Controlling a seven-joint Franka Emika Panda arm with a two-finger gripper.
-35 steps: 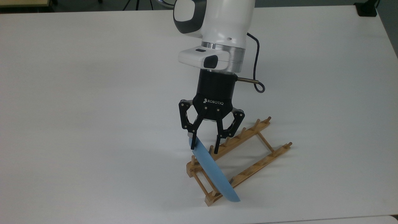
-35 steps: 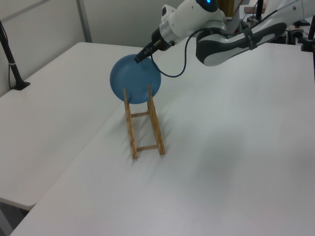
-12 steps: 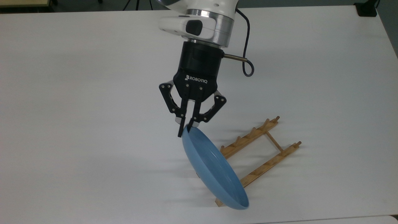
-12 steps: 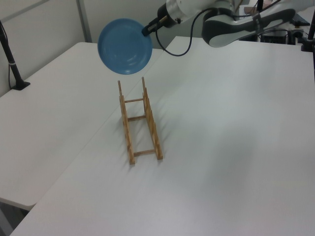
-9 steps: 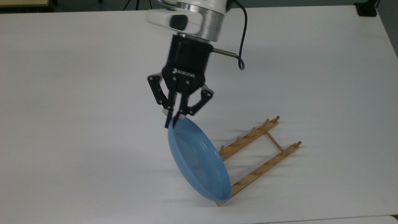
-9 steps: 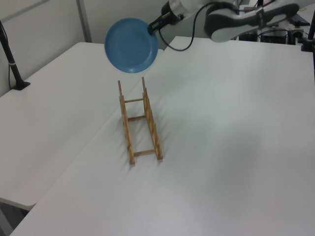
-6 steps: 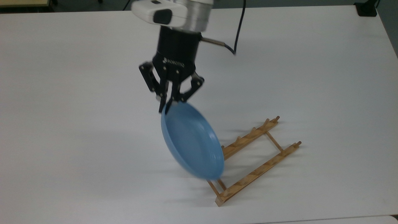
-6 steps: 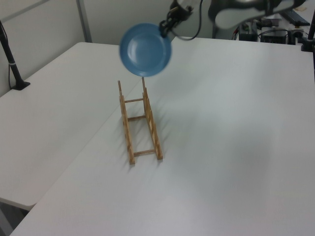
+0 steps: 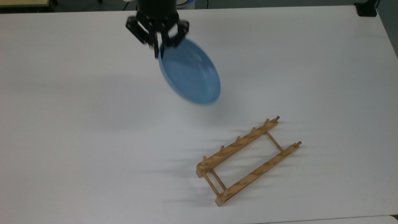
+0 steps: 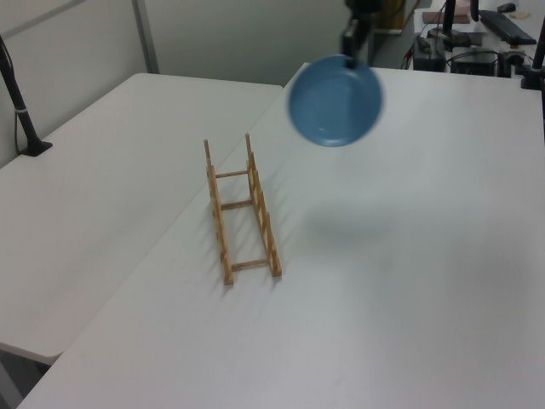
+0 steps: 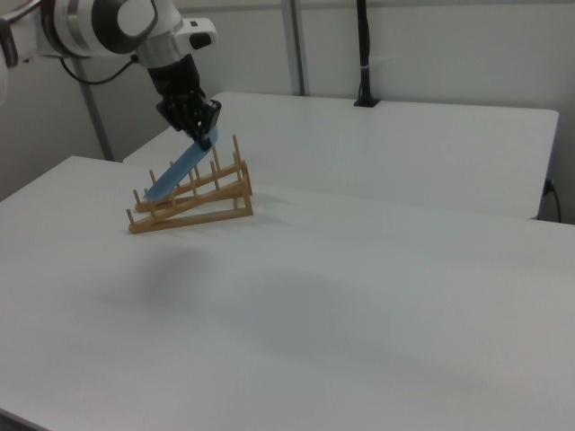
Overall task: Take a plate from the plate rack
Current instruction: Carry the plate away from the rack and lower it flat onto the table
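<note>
Top view: the round, glossy light-blue plate (image 9: pixel 189 73) is carried tilted in the air, well clear of the light-brown wooden plate rack (image 9: pixel 247 160) on the white desk (image 9: pixel 77 124). The black gripper (image 9: pixel 159 47) is clamped on its upper rim, fingers (image 9: pixel 156 49) together. It is judged stiff, slick, breakable and light; the raised rim is the place to be gripped.

Left view: the plate (image 10: pixel 335 100) is seen hanging face-on, shallow and evenly blue.

Right view: it (image 11: pixel 177 171) is presented edge-on, thin.

A lab: white tables (image 10: pixel 409 281), partition walls (image 11: pixel 431 45).
</note>
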